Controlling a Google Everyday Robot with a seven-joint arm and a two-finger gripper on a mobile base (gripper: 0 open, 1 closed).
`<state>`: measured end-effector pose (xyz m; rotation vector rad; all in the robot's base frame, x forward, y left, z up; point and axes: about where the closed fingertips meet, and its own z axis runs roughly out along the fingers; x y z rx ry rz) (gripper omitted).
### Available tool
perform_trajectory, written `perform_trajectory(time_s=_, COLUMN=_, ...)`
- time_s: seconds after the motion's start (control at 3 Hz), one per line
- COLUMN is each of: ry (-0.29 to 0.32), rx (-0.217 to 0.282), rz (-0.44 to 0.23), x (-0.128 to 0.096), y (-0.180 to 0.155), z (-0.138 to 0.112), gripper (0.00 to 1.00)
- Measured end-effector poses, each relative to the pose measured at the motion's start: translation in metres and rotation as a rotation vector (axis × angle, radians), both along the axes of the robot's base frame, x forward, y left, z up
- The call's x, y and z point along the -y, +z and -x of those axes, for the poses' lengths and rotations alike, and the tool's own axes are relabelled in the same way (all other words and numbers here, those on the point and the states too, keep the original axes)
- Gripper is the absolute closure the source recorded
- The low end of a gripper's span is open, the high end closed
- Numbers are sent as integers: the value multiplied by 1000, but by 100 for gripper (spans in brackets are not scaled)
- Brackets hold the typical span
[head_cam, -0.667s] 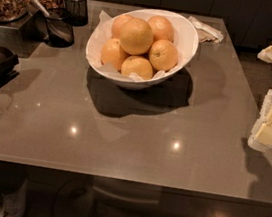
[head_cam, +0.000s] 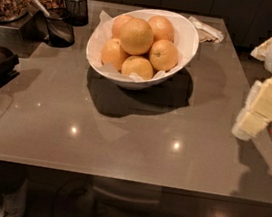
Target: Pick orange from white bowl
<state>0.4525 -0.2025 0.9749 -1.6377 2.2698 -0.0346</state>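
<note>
End effector in the air at the right edge of the table, about midway along that edge, touching neither bowl nor fruit. Spread wide open.

Orange on top of the pile in the white bowl, resting on the smaller fruits, well apart from the end effector. Round, so no long axis to read; stem end not discernible.

White bowl near the table's far edge, roughly midway between the far corners, oval running left to right, rim higher toward the far right corner.
</note>
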Motion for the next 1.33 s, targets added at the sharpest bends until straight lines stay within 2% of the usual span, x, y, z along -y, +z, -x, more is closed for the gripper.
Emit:
perform_trajectory(time_s=0.33, ry=-3, rx=-42, rz=-33, x=-51, y=2, z=-42, gripper=0)
perform_trajectory(time_s=0.67, ry=-2, rx=-34, rz=-36, x=-53, y=3, z=-43, gripper=0)
perform_trajectory(time_s=1.0, ry=14, rx=-11, rz=-102, x=-65, y=6, z=-56, gripper=0)
perform_trajectory(time_s=1.33, ry=58, rx=7, rz=-142, x=-91, y=15, z=-79, gripper=0)
